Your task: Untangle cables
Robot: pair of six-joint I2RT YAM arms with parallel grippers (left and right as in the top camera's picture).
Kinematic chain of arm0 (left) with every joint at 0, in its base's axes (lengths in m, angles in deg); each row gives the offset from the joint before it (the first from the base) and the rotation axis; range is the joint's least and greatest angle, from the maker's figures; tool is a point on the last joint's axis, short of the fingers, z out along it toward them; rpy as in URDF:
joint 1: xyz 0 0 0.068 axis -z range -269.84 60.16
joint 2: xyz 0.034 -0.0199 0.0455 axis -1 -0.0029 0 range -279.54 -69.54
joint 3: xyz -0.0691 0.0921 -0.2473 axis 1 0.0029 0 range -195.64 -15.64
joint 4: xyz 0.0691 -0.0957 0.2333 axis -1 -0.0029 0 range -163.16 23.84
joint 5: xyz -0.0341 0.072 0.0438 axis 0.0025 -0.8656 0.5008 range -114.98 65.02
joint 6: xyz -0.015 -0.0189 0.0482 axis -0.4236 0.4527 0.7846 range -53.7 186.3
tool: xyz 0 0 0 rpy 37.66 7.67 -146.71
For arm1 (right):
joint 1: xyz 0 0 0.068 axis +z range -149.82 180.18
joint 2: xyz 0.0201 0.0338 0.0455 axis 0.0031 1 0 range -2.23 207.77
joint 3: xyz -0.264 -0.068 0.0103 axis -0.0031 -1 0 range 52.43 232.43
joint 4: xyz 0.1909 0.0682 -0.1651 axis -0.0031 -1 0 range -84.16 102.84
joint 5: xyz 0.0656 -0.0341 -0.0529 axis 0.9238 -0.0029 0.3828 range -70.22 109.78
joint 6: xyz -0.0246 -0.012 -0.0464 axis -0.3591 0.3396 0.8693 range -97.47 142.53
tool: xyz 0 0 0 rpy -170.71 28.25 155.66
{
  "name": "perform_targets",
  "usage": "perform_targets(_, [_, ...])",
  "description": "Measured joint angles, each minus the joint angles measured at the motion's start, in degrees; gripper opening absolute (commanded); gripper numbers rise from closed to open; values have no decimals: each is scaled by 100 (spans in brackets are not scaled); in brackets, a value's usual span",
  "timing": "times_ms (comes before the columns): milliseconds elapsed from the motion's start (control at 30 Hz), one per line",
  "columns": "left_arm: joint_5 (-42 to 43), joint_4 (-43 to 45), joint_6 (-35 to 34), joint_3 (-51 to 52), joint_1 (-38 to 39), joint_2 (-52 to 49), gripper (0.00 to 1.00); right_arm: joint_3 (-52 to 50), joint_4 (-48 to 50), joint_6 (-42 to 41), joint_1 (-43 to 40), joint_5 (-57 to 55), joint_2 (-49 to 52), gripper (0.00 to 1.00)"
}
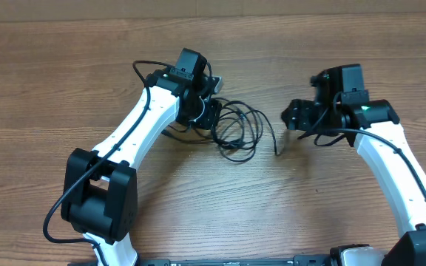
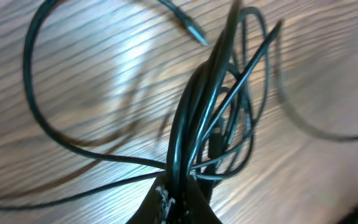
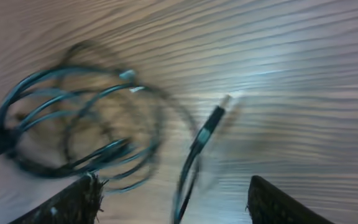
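The cables [image 1: 239, 129] are thin black cords hanging in tangled loops from my left gripper, above the wooden table between my two arms. My left gripper [image 1: 211, 112] sits at the left edge of the tangle. In the left wrist view it [image 2: 182, 196] is shut on a tight bundle of several strands [image 2: 197, 118] that fan out beyond the jaws. My right gripper [image 1: 291, 118] stands just right of the tangle. In the right wrist view it [image 3: 176, 205] is open, fingers wide apart. A loose blurred strand ending in a flat plug [image 3: 211, 122] runs between the fingers, touching neither. The loops [image 3: 73, 124] lie to the left.
A free cable end [image 1: 276, 151] points toward the table's front, below the right gripper. Another small plug end [image 2: 194, 34] hangs loose beyond the left gripper. Each arm's own thicker black cable [image 1: 143, 74] arcs over its body.
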Motion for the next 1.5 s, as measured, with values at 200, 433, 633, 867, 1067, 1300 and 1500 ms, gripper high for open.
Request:
perform_targets(200, [562,179,-398,0,-26,0,4,-240,354,94,262,435,0,70])
perform_targets(433, [1047,299,-715,0,-52,0,4,-874,1342,129,743,640,144,57])
perform_targets(633, [1526,411,-813,0,-52,0,4,-1034,1856,131,1113,496,459,53])
perform_targets(867, [1827,409,-833,0,-52,0,4,-1038,2184,120,1180,9,968,38])
perform_targets(1067, [1880,278,-811,2,-74,0,4,-1038,2229,-90,1193,-269,1266,5])
perform_targets(1300, [1246,-136,-789,17,-330,0,5,-1038,2103,-334,1250,-313,1268,4])
perform_targets(1500, [629,-249,-826,20,-769,0,20,-1045,1895,-415,1239,-107,1298,4])
